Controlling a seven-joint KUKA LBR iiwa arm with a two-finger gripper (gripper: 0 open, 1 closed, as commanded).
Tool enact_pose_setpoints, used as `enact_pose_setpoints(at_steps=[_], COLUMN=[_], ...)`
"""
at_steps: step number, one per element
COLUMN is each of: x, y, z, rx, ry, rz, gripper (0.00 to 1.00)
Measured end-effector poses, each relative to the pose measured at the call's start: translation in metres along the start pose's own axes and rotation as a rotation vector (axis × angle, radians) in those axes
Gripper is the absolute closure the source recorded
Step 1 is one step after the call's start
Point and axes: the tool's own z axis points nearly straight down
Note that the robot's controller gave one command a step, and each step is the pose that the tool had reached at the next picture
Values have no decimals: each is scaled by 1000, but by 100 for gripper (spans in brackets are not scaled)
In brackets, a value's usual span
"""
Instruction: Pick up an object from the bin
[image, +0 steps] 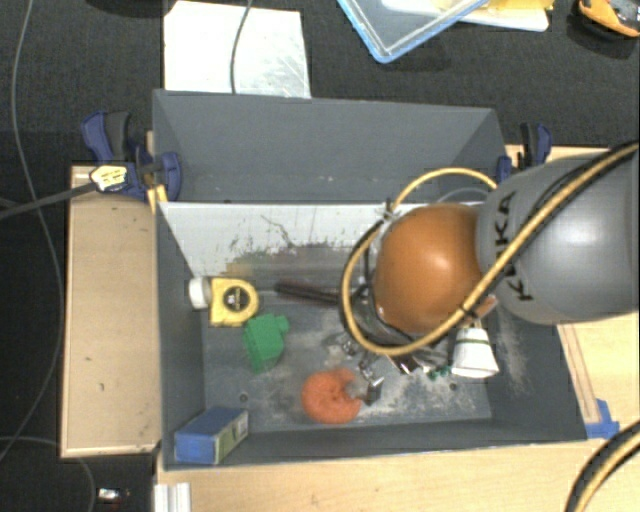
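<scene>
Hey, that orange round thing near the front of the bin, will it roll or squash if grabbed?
The orange round thing looks rough and matte, so it is probably not slippery. Its lumpy, flattish outline suggests it may be soft and would likely stay put rather than roll.

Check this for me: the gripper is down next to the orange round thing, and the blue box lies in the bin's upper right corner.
Not quite. The blue box lies in the lower left corner of the bin, not the upper right, as the camera view shows. The rest stands: the gripper is down next to the orange round thing.
</scene>
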Motion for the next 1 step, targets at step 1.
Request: enact_pose_setpoints(at_steps=[1], x=[2], y=[8], z=[-53], rx=[-3], ry=[1], rz=[178], gripper=[100])
